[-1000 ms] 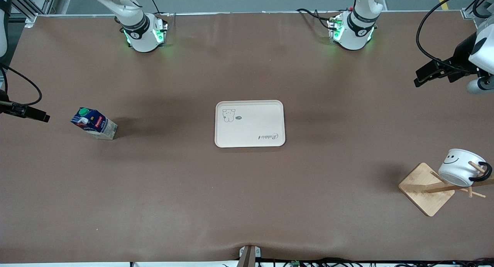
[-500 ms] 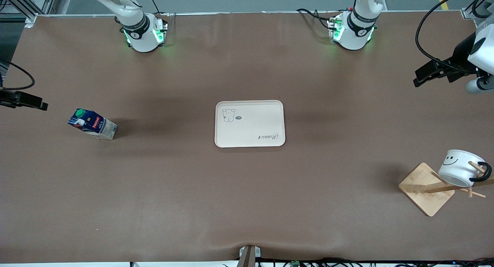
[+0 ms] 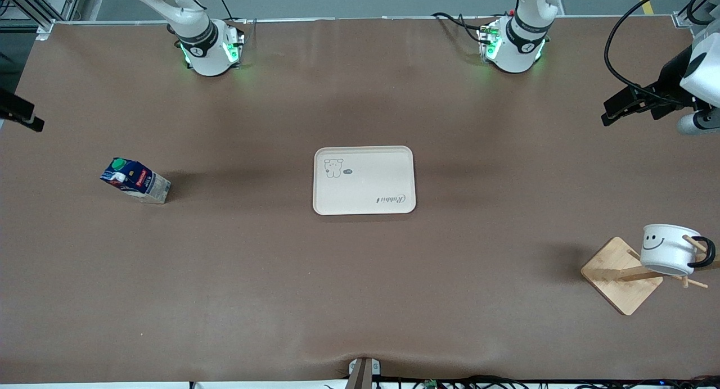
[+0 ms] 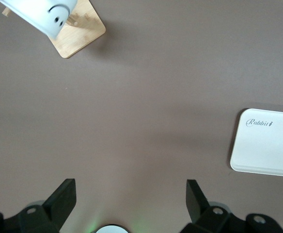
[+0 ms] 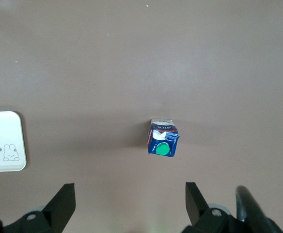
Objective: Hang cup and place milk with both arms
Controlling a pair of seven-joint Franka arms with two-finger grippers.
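The milk [image 3: 135,180], a dark-blue carton with a green cap, stands on the table toward the right arm's end; it also shows in the right wrist view [image 5: 162,139]. The white smiley cup [image 3: 669,248] hangs by its black handle on a peg of the wooden rack [image 3: 619,279] at the left arm's end, and shows in the left wrist view [image 4: 39,17]. My left gripper [image 3: 612,109] is open and empty, high over the table; its own view [image 4: 129,194] shows bare table between the fingers. My right gripper [image 3: 27,119] is open and empty over the table's edge, and in its own view [image 5: 130,199] clear of the milk.
A cream tray [image 3: 364,200] with a printed bunny lies at the table's middle, also seen in the left wrist view [image 4: 258,150] and the right wrist view [image 5: 1,128]. The rack's square base [image 4: 83,34] sits near the table's end. Brown table surface lies all around.
My right gripper has moved away from the milk toward the robots' side. The cup has swung on its peg to hang more upright. The left gripper has barely moved.
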